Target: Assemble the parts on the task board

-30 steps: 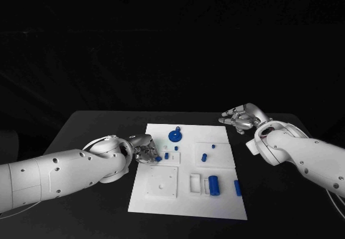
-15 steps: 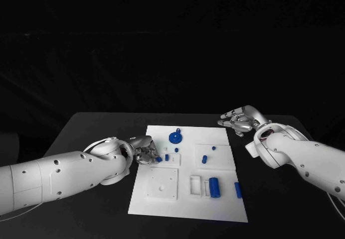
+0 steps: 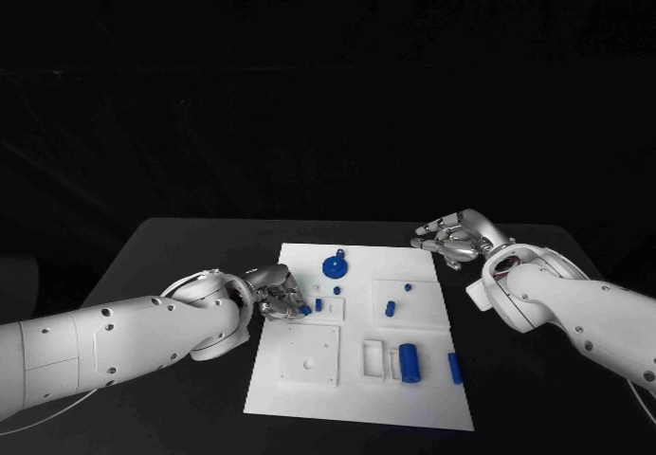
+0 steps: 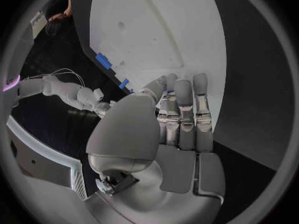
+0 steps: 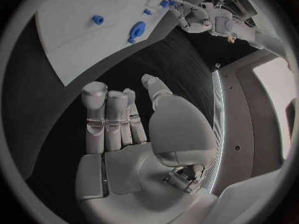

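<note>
Mid-desk (image 3: 178, 246) lies the white task board (image 3: 362, 398), with blue parts scattered over it: a round one (image 3: 335, 263) at the far end, a cylinder (image 3: 408, 359) near the front, small pieces between. Looks only partly assembled; several parts apparently loose. At the board's left edge, left hand (image 3: 281, 292) pinches a small blue part (image 3: 303, 308). Off the far right corner hovers right hand (image 3: 458, 234), fingers loosely curled, holding nothing.

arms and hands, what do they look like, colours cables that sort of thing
Both arms are smooth white shells with small dark holes; a thin pale cable trails under the left arm and the right arm. The left hand and right hand are silver metal with segmented fingers and grey pads.
</note>
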`<state>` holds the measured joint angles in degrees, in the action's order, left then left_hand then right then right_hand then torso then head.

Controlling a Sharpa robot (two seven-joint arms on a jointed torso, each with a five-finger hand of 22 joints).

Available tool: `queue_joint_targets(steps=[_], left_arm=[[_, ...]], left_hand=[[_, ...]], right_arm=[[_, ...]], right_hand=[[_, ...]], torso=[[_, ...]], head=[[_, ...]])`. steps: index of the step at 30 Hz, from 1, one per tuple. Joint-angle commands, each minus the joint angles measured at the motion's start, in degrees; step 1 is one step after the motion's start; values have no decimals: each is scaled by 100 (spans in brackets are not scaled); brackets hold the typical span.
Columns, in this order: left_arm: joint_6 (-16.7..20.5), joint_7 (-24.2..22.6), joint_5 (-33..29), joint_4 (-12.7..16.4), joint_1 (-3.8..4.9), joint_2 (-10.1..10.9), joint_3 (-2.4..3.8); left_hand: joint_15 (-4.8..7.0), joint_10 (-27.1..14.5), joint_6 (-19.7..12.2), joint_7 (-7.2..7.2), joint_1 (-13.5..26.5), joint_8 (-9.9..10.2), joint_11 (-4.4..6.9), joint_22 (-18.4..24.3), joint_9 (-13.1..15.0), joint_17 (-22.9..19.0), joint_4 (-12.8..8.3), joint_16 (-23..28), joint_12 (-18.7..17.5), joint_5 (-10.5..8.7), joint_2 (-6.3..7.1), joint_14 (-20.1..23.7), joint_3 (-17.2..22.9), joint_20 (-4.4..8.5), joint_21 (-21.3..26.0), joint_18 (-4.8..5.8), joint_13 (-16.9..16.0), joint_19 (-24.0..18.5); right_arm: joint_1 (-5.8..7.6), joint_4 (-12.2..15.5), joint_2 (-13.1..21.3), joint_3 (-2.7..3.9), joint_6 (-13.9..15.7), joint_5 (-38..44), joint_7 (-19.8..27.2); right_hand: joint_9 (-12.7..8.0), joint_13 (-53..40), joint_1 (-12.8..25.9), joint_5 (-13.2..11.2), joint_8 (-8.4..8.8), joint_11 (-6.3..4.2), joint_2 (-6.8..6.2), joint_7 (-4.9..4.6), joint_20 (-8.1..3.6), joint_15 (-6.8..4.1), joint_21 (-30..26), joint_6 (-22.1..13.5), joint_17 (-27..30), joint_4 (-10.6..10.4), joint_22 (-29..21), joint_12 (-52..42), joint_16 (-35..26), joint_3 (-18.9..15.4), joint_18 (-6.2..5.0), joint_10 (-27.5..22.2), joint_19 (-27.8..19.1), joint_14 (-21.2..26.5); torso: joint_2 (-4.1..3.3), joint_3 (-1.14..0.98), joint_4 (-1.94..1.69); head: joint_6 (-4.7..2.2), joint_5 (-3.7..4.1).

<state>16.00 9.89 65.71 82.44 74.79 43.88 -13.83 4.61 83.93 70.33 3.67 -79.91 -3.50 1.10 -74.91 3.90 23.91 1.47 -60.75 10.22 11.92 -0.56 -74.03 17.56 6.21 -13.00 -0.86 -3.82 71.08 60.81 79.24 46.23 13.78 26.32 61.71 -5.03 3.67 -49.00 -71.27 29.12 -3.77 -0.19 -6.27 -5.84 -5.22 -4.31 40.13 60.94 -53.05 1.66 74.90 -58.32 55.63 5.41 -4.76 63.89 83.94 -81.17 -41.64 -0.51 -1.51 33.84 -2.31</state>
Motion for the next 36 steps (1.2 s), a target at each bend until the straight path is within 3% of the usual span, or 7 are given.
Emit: queue_joint_targets(steps=[1, 7, 13, 20, 27, 31, 36], left_arm=[[-91, -195, -996, 22, -1, 44, 16], [-431, -220, -1884, -44, 53, 100, 88], [-881, -180, -2531, -172, 209, 108, 138], [-1614, -2, -3382, -367, 447, 48, 157], [-2546, 249, -3969, -576, 613, -86, 162], [-2867, 317, -4154, -662, 664, -163, 163], [-3230, 382, -4409, -780, 706, -282, 164]], left_hand=[[41, 264, 266, -127, 115, -22, 37, -133, 199, 14, -76, -39, 72, 91, -1, -2, 22, -6, -67, 0, -11, -60], [55, 266, 309, -140, 265, -25, 54, -133, 266, 43, -239, -105, 167, 307, -1, 7, 80, 11, -153, 11, -11, -112], [64, 269, 338, -155, 486, -22, 74, -131, 373, 70, -484, -194, 276, 475, -25, 33, 149, 20, -266, 15, -15, -185], [70, 269, 359, -161, 667, -20, 87, -132, 441, 80, -729, -272, 340, 668, -47, 48, 217, 32, -388, 12, -13, -234], [86, 276, 374, -166, 810, -20, 106, -131, 503, 91, -914, -375, 430, 819, -80, 26, 241, 45, -533, 2, -24, -262], [96, 275, 393, -178, 873, -23, 120, -130, 577, 100, -998, -427, 504, 913, -83, 17, 247, 57, -598, 5, -18, -275], [109, 277, 407, -187, 995, -24, 136, -132, 680, 120, -1139, -510, 604, 1089, -94, 11, 285, 72, -707, 0, -21, -293]], right_arm=[[-22, 103, 13, 2, -81, 245, 157], [-53, 296, 25, 0, -93, 578, 341], [-78, 513, 28, -12, -112, 1011, 578], [-88, 812, 8, -108, -172, 1818, 855], [-85, 1137, -116, -265, -432, 2824, 1075], [-68, 1230, -213, -350, -534, 3209, 1108], [23, 1239, -359, -523, -674, 3619, 1104]], right_hand=[[-9, -6, 11, 27, 24, -8, 48, 5, -8, 5, 39, 8, -9, 36, 476, -16, -29, 43, -101, 44, 299, -46], [-10, -24, 35, 0, 26, -12, 85, 6, -15, -2, 61, 44, -23, 247, 480, -27, -21, 143, -96, 60, 300, -54], [-10, -44, 44, -7, 25, -22, 144, 14, -20, -9, 113, 95, -54, 558, 492, -33, 0, 250, -89, 77, 299, -61], [-12, -64, 79, -131, 28, -27, 203, 25, -27, -10, 183, 152, -97, 880, 505, -39, 29, 328, -57, 102, 293, -68], [-11, -143, -30, -422, 25, -33, 234, 34, -32, -12, 290, 166, -138, 1148, 527, -98, 59, 272, -19, 157, 291, -77], [-11, -251, -85, -519, 25, -52, 260, 54, -49, -27, 367, 144, -171, 1233, 539, -176, 87, 203, 12, 199, 288, -89], [-11, -303, -122, -563, 25, -77, 270, 81, -67, -46, 418, 127, -200, 1306, 545, -200, 106, 173, 36, 226, 285, -93]], torso=[[4, 0, -6], [7, -7, -15], [7, -5, -6], [6, -9, -7], [12, -8, -8], [5, -5, -4], [11, 6, -4]], head=[[-52, -6], [-99, -26], [-132, -71], [-185, -97], [-249, -97], [-257, -102], [-284, -102]])
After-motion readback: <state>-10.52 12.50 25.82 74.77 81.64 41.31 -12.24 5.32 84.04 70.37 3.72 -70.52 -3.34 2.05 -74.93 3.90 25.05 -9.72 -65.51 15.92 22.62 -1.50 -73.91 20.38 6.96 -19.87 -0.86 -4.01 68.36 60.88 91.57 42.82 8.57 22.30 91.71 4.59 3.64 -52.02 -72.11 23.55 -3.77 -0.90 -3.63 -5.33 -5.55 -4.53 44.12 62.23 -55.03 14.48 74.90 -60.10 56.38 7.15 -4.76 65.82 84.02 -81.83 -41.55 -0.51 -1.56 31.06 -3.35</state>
